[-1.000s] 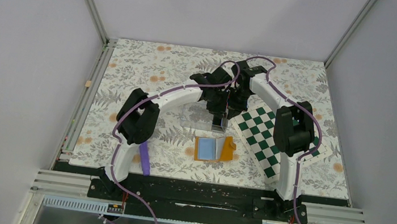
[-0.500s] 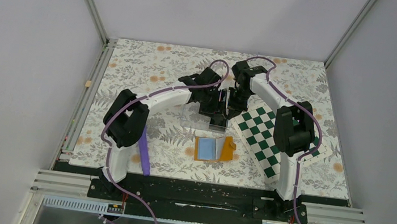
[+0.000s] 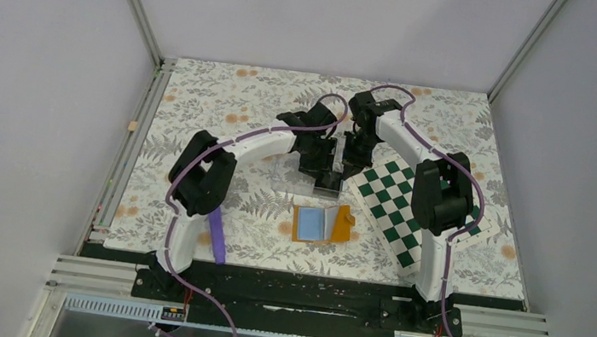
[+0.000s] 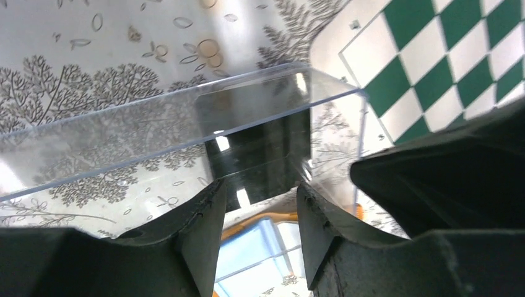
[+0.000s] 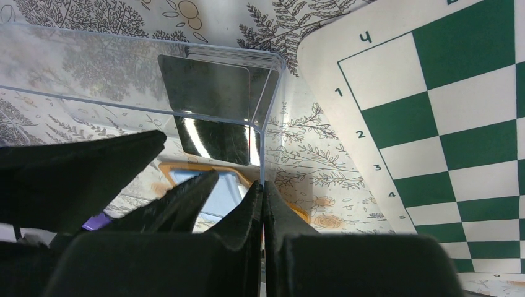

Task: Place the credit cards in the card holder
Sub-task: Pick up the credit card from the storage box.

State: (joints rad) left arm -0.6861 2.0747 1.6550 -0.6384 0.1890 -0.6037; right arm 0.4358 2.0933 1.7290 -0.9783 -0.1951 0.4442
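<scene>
**Status:** early stage, nothing loaded.

**Task items:**
- The credit cards (image 5: 207, 83) lie stacked at one end of the clear box (image 4: 124, 136), near the middle of the table (image 3: 201, 96).
- The card holder (image 3: 321, 223) lies open toward the table's near edge, blue lining up. No card is visible in it.

**Tools:**
- Left gripper (image 4: 257, 192): jaws apart, above the cards, not clamped.
- Right gripper (image 5: 263, 189): jaws together, apparently pinching the box's end wall.

**Remaining:** extract every card, carry it over, and insert it.
</scene>
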